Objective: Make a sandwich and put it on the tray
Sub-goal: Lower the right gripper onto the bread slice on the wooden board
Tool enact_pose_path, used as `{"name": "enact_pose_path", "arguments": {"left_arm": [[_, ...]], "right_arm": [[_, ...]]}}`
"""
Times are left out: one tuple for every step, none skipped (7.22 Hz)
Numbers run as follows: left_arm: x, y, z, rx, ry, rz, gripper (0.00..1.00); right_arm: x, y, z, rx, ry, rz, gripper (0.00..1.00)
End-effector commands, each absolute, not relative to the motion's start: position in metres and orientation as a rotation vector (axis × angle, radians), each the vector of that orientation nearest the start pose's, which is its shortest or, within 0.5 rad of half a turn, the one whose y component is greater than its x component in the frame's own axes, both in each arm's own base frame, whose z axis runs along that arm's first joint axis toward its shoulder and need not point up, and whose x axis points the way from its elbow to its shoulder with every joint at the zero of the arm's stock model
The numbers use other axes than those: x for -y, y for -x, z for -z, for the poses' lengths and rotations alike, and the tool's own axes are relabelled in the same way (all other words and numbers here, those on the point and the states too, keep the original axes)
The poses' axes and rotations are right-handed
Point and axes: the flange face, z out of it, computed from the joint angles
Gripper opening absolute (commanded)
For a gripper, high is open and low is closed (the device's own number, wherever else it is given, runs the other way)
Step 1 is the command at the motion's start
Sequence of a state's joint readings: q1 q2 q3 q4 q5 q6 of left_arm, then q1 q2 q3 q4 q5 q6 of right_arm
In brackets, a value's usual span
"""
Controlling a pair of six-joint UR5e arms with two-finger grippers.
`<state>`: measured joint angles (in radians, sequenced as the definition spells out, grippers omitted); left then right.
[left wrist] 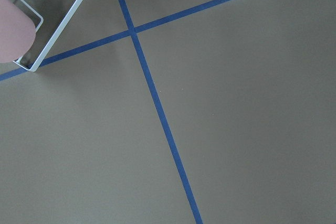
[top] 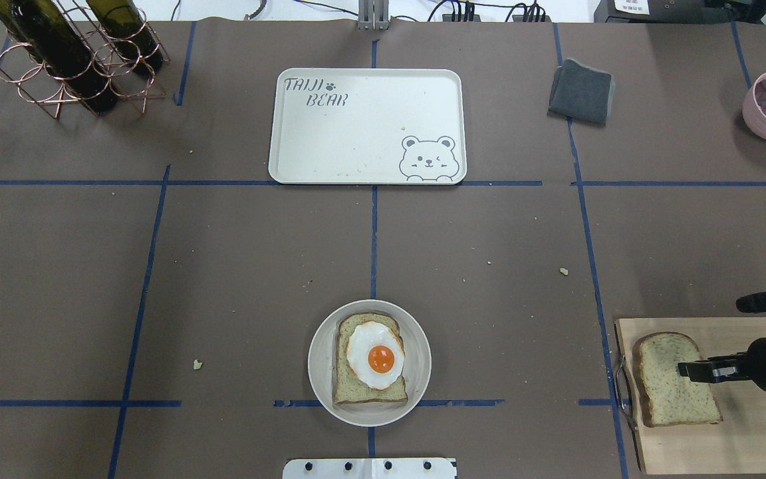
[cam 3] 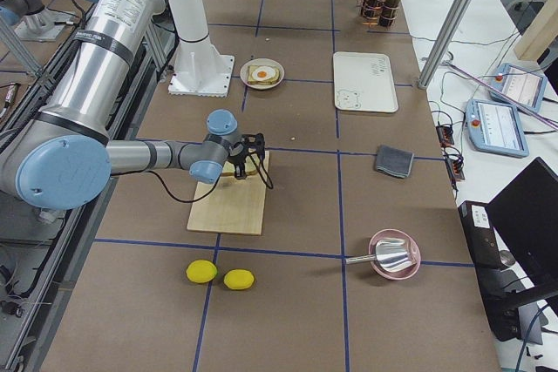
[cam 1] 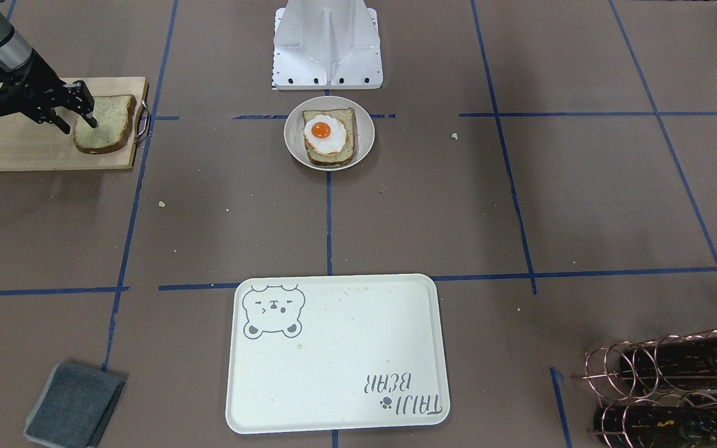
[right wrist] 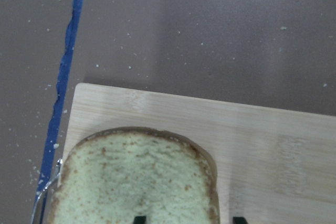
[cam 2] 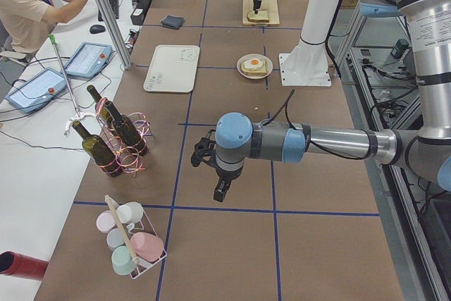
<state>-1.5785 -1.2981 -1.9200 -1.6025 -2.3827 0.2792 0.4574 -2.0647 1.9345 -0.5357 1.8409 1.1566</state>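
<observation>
Bread first, since the right wrist view is nearly on top of it: the loose slice (right wrist: 131, 182) lies flat on the board (right wrist: 273, 145). Its domed end points away from the robot and its flat end toward it, so the long axis runs near-to-far, a touch skewed. Right tool (right wrist: 189, 219) hangs over it with jaws parted, gripping nothing. One tip is above the crumb and the other is past the right-hand crust, over the wood. Can't tell if either tip touches. The sandwich (top: 351, 389) is only half there: one slice with the egg (top: 376, 356) on top, in the dish (top: 320, 372) mid-counter (top: 223, 266), right in front of the robot's base. Its dome also faces the tray (top: 356, 133). That tray sits further out, well apart from the dish, with its long axis running left-right. "TAIJI BEAR" reads upright from the robot's side in the far left corner, and the bear face is in the near right corner. Left tool (cam 2: 220, 192) points down by a blue tape cross, way off to the left. It's only visible from the side view, but I can tell it's parted wide.
</observation>
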Motion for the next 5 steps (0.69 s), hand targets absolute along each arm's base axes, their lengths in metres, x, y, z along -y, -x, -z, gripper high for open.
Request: {"name": "enact_pose_path", "arguments": {"left_arm": [[0.3829,0.0640,-0.5984,-0.790,-0.224,-0.303,1.00],[0.3829,0.0640,-0.5984,-0.790,-0.224,-0.303,1.00],[0.3829,0.0640,-0.5976,-0.790,-0.226,-0.303,1.00],[0.3829,0.0640,-0.5970,-0.790,-0.226,-0.303,1.00],[0.3828,0.0646,-0.5955,-0.789,-0.229,-0.303,1.00]], "right_arm": [[0.2376,0.2446,-0.5693,0.919,-0.148,0.086,0.30],[0.2372,0.2450,-0.5693,0.919,-0.147,0.088,0.17],[0.2368,0.2453,-0.5701,0.918,-0.146,0.089,0.00],[0.2358,0.2463,-0.5699,0.919,-0.147,0.094,0.00],[0.2365,0.2462,-0.5651,0.926,-0.154,0.095,0.00]]}}
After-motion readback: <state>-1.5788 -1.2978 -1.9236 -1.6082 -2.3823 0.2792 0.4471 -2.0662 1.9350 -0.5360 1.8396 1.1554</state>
